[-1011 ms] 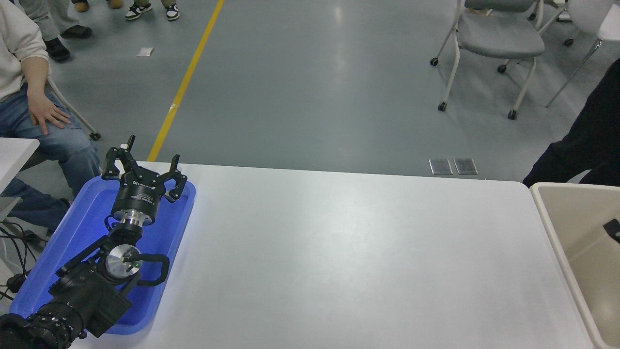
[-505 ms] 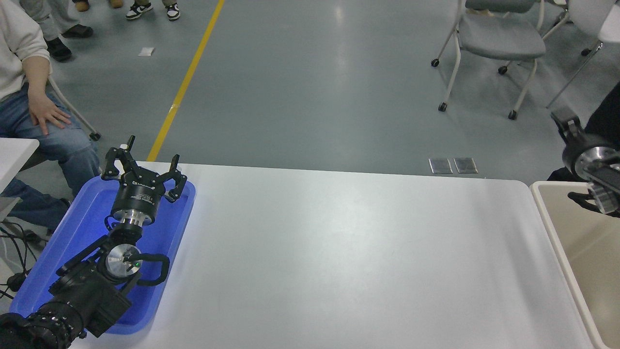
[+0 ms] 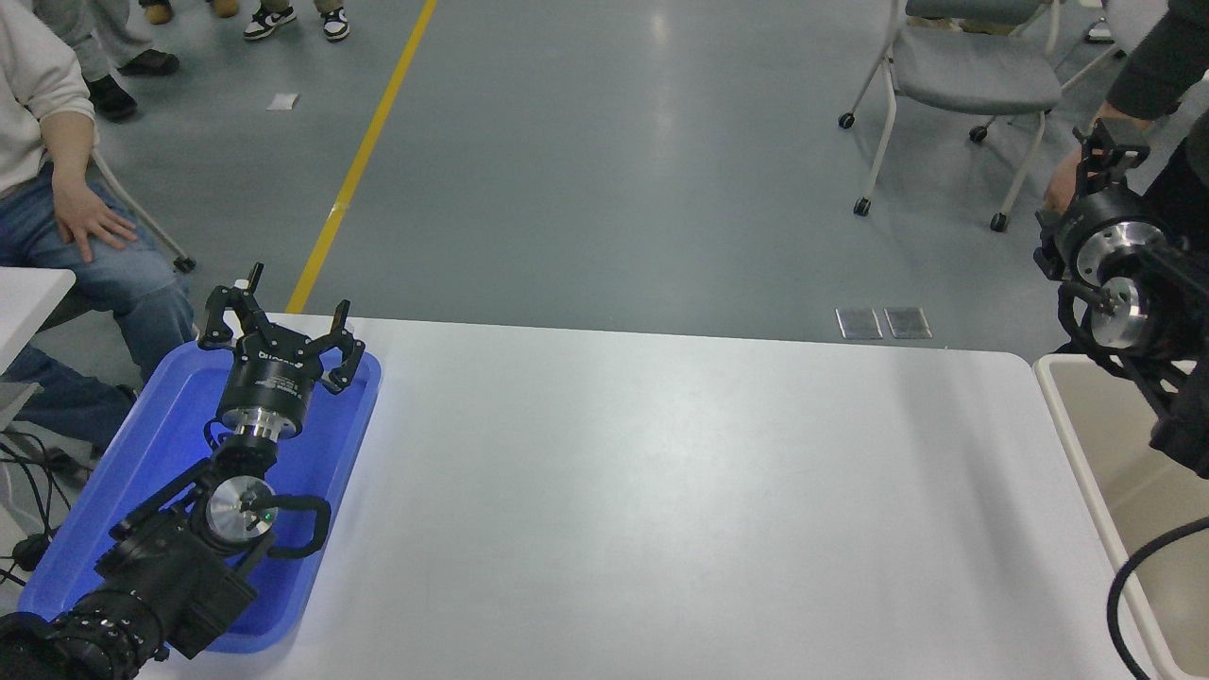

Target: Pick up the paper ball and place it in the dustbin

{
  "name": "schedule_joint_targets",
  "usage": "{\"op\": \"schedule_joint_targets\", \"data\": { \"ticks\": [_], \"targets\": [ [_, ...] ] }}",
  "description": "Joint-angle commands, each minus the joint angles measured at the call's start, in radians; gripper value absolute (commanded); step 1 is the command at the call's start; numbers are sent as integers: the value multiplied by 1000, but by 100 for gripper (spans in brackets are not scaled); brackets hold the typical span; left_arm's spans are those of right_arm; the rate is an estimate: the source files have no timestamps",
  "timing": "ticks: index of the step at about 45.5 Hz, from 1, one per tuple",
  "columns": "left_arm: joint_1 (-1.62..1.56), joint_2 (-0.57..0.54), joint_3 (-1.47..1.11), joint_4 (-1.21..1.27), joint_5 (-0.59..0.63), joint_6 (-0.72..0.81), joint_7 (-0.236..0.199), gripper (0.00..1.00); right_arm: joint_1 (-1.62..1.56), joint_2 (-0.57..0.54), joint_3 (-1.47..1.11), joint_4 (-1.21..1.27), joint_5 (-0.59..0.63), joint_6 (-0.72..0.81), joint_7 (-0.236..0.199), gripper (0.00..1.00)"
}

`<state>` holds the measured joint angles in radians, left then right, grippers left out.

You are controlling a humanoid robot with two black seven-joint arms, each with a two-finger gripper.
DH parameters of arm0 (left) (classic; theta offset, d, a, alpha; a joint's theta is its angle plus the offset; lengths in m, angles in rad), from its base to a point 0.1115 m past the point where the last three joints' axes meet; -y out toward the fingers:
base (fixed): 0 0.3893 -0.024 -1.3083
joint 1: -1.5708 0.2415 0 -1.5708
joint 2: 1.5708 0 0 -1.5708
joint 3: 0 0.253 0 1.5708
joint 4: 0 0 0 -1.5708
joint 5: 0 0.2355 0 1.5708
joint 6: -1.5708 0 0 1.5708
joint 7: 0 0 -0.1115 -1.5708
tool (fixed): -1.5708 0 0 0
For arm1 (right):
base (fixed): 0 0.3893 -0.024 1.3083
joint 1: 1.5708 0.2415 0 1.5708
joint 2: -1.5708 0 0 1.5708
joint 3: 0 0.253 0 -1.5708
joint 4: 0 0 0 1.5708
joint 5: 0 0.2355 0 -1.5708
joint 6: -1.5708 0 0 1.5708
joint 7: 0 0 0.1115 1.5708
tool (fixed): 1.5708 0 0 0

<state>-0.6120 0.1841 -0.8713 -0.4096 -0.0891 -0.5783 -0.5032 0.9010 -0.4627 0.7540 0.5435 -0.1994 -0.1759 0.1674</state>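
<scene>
Two black arms in view. Left black gripper (image 3: 280,326) parked over the shallow blue plastic tray (image 3: 161,430) at the white table's (image 3: 661,491) left edge, fingers spread apart. Right black gripper (image 3: 1107,151) raised beyond the table's far right corner, above the large beige plastic dustbin (image 3: 1086,453); whether its fingers are apart or together cannot be told. A person's hand (image 3: 1063,189) is just behind it. Tan paper ball not visible anywhere; orientation cannot be told. Table surface between tray and dustbin is bare.
</scene>
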Motion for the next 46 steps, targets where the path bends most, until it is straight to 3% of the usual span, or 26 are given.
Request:
{"op": "schedule_joint_targets", "data": {
  "ticks": [1, 29, 46],
  "targets": [
    [0, 0, 0, 0, 0, 0, 0, 100, -109, 39, 197, 27, -8, 42, 150, 100],
    [0, 0, 0, 0, 0, 0, 0, 100, -359, 102, 314, 98, -9, 200, 279, 100],
    [0, 0, 0, 0, 0, 0, 0, 100, -359, 113, 344, 113, -8, 237, 288, 100]
  ]
}}
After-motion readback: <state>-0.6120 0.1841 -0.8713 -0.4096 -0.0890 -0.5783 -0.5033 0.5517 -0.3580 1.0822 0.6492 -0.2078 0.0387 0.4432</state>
